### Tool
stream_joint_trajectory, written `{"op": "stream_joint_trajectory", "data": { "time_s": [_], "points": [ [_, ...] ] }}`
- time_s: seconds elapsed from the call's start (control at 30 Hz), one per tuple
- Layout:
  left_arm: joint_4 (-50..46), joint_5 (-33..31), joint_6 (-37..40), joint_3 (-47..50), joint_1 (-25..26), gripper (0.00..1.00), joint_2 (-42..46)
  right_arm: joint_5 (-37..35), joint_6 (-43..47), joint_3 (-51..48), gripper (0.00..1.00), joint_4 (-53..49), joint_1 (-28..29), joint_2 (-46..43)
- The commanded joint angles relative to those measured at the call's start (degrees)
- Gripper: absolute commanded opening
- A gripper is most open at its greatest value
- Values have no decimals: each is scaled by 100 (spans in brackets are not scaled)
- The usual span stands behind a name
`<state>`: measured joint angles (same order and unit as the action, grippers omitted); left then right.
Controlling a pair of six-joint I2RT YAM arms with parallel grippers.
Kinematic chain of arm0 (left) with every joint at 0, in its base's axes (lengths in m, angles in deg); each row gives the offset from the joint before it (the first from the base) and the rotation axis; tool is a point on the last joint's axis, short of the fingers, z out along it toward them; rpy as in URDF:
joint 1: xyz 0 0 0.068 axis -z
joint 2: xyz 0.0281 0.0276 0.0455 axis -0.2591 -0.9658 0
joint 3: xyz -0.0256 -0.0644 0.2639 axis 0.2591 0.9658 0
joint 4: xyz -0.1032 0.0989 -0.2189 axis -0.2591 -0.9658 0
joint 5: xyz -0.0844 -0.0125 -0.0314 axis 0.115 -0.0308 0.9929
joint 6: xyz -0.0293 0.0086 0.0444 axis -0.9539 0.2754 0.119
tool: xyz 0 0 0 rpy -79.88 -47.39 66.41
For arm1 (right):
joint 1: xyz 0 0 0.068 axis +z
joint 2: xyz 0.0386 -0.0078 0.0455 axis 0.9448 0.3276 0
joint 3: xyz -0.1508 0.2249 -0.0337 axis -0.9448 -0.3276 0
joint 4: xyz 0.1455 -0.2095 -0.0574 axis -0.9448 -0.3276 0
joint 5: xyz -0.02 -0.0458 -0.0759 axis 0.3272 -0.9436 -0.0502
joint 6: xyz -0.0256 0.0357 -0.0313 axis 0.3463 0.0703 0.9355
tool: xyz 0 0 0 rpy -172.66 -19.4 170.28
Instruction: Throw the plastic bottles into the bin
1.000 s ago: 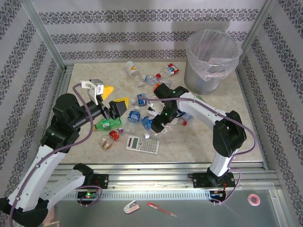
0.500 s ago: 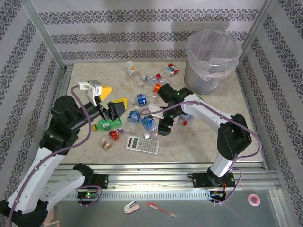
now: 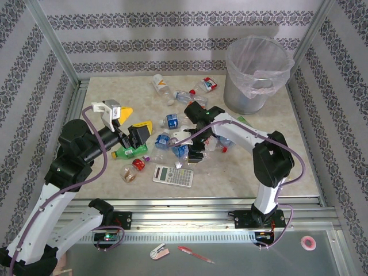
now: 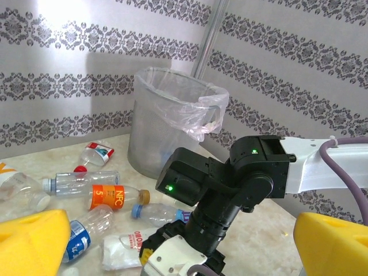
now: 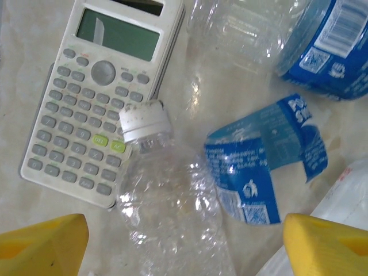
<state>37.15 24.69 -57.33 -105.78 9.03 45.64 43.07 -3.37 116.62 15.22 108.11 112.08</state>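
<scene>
Your right gripper (image 5: 184, 241), its yellow pads spread wide and holding nothing, hangs over a crumpled clear plastic bottle with a white cap (image 5: 167, 213) at the middle of the table. In the wrist view the cap lies over the edge of the flat grey calculator (image 5: 86, 115), and a torn blue label (image 5: 264, 161) lies just beside it. Closing off-centre may pinch either one, or squirt the slick bottle sideways. Your left gripper (image 3: 134, 118), likewise spread and empty, hovers toward the left edge. The round grey bin with a whitish liner (image 3: 247, 98) stands at the far right corner. The table (image 3: 241, 172) is pale and marbled. Damask-striped walls (image 3: 172, 46) and aluminium posts (image 3: 54, 43) enclose it.
</scene>
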Motion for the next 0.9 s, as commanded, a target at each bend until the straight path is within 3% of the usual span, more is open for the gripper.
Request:
{"op": "stream_joint_trajectory", "data": {
  "time_s": [0.0, 0.27, 0.87],
  "points": [
    [-87, -59, -9, 26, 83, 100, 84, 33, 213, 262, 88, 68, 117, 280],
    [-99, -48, 15, 17, 83, 100, 67, -41, 205, 462, 88, -131, 245, 702],
    [-240, -47, 83, 37, 85, 100, 115, -773, -183, -408, 86, 458, 319, 783]
  ]
}}
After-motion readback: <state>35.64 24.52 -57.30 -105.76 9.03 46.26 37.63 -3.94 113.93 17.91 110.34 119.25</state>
